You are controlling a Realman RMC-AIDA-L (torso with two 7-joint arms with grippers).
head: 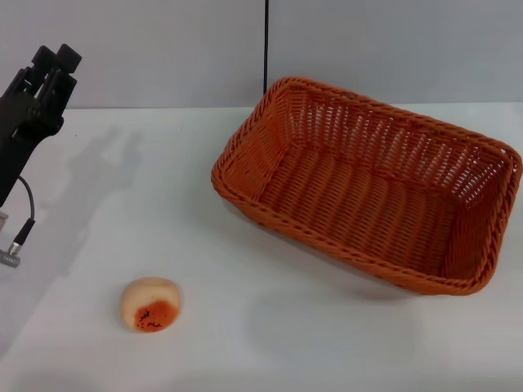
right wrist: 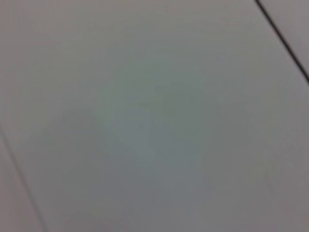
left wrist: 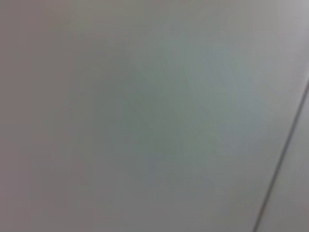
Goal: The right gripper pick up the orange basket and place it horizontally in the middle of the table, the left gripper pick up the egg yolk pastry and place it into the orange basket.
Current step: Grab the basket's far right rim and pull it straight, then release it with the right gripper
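Observation:
The orange basket [head: 372, 184] stands upright and empty on the white table [head: 270, 327], right of centre, turned at an angle. The egg yolk pastry [head: 150, 305] lies on the table near the front left, its orange-red patch facing the front. My left gripper [head: 51, 64] is raised at the far left, well away from both the pastry and the basket. The right gripper is out of view in the head view. Both wrist views show only a blurred grey surface crossed by a dark line.
A thin cable with a metal plug [head: 11, 253] hangs from the left arm over the table's left edge. A grey wall with a dark vertical seam [head: 265, 41] stands behind the table.

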